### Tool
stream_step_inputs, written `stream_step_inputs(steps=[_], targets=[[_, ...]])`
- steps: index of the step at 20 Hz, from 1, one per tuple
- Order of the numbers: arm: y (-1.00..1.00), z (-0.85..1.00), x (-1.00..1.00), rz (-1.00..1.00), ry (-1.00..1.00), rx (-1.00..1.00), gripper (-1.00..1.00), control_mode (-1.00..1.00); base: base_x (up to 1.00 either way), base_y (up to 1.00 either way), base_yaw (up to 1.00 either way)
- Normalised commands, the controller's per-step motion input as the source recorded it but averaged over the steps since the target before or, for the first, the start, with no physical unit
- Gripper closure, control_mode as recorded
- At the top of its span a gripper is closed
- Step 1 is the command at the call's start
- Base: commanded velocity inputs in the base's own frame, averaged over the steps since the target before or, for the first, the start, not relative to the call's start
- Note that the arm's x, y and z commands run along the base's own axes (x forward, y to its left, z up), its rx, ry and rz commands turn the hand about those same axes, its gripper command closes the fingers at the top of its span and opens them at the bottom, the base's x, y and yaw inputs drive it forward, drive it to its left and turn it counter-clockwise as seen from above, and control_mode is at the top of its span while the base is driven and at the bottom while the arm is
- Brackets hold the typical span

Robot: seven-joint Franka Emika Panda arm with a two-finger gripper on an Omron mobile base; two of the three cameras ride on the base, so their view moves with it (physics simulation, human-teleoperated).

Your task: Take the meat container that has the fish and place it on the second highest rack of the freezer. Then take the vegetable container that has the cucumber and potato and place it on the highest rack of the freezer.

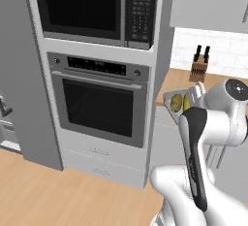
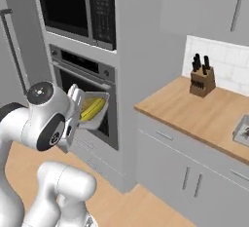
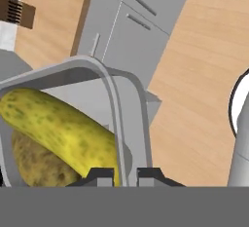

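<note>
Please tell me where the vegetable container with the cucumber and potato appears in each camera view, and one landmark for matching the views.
Left base view: vegetable container right of centre, behind the arm.
Right base view: left of centre, before the oven.
Hand view: lower left, gripper shut on its rim.
Shared landmark: knife block on the counter.

The wooden surface (image 2: 194, 111) runs along the right wall over grey cabinets. A knife block (image 2: 202, 81) stands on it at the back, near the white tile, toward two o'clock. At the surface's right end, about three o'clock, a pale tray (image 2: 242, 130) lies partly cut off.
</note>
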Motion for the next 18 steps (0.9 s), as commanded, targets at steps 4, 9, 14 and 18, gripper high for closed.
stream_step_inputs(steps=[4, 9, 14, 18], targets=[[0.0, 0.0, 0.0, 0.0, 0.0, 0.0, 1.0, 1.0, 0.47, 1.0, 0.02], [0.0, 0.0, 0.0, 0.0, 0.0, 0.0, 1.0, 1.0, 0.8, 1.0, -0.02], [0.0, 0.0, 0.0, 0.0, 0.0, 0.0, 1.0, 1.0, 0.9, 1.0, -0.09], [0.0, 0.0, 0.0, 0.0, 0.0, 0.0, 1.0, 1.0, 0.99, 1.0, -0.21]])
